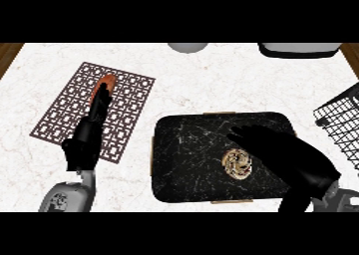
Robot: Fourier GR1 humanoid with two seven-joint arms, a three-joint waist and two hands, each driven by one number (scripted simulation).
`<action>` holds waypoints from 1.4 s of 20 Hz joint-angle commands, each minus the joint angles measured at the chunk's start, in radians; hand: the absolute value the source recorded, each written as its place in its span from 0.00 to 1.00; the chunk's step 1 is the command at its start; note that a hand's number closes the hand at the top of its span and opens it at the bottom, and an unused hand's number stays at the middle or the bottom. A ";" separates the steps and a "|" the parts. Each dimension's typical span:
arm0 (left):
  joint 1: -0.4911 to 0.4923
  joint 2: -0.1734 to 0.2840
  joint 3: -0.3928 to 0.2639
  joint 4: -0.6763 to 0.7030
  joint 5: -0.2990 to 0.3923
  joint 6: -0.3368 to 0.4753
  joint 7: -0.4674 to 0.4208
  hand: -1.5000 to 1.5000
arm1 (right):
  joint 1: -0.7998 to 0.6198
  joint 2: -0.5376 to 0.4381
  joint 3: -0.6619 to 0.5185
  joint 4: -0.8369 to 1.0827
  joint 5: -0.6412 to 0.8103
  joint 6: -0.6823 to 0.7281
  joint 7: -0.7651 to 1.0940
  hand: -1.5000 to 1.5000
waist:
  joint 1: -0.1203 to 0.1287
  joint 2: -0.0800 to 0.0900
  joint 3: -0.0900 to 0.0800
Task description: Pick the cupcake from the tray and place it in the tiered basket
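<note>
A black marbled tray lies on the counter at centre right. The cupcake, seen from above as a gold-and-white swirl, sits on the tray's right half. My right hand hovers over the tray just right of the cupcake, fingers relaxed and pointing up-left, nothing held. The black wire tiered basket stands at the right edge, partly cut off. My left hand rests open with straight fingers over a patterned mat.
A brown lattice mat lies at the left with an orange item at my left fingertips. A grey round object and a white appliance sit at the far edge. Wooden floor shows at both upper corners.
</note>
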 commanded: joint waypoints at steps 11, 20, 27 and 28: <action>0.015 -0.008 0.033 -0.012 -0.011 -0.032 -0.007 0.50 | -0.016 0.070 -0.007 0.167 0.133 -0.064 -0.097 0.00 | 0.001 0.000 0.000; -0.035 -0.024 0.038 -0.007 -0.017 -0.035 0.036 0.50 | 0.021 0.118 0.017 0.196 0.183 -0.102 -0.122 0.00 | -0.001 0.000 0.000; -0.028 -0.019 0.068 0.032 -0.010 -0.041 -0.027 0.50 | 0.030 0.167 0.023 0.289 0.203 -0.189 -0.170 0.00 | 0.000 0.001 0.000; -0.006 -0.021 0.072 0.123 -0.014 -0.045 -0.113 0.50 | 0.042 0.168 0.018 0.246 0.201 -0.173 -0.154 0.00 | -0.002 0.001 0.000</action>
